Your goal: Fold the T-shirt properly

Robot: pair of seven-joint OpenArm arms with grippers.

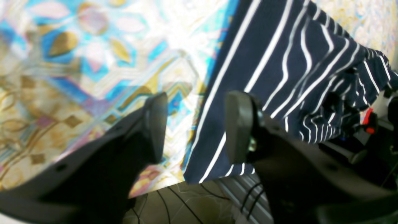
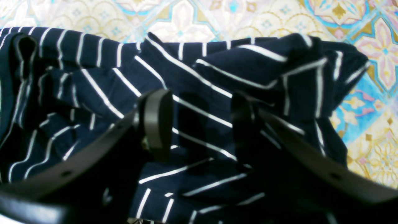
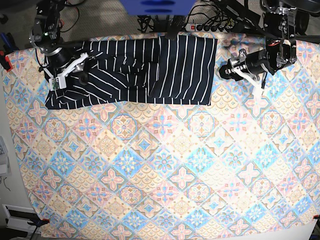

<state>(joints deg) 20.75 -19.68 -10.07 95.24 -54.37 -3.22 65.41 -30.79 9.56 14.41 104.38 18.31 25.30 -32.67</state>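
The T-shirt [image 3: 150, 70], dark navy with thin white stripes, lies along the far edge of the patterned tablecloth [image 3: 160, 165]. Its right part is flat and its left part is rumpled. My left gripper [image 3: 221, 71] is open just off the shirt's right edge. In the left wrist view the gripper [image 1: 196, 124] is open and empty, with the shirt's edge [image 1: 279, 62] running past one finger. My right gripper [image 3: 86, 67] is open over the rumpled left part. In the right wrist view the gripper [image 2: 200, 124] hangs over bunched folds of the shirt [image 2: 199, 71] and holds nothing.
A power strip [image 3: 210, 26] and cables lie behind the table's far edge. A blue object [image 3: 157, 6] stands at the top middle. A red clamp [image 3: 4, 62] grips the cloth at the left edge. Cables show below the table's edge [image 1: 186, 202].
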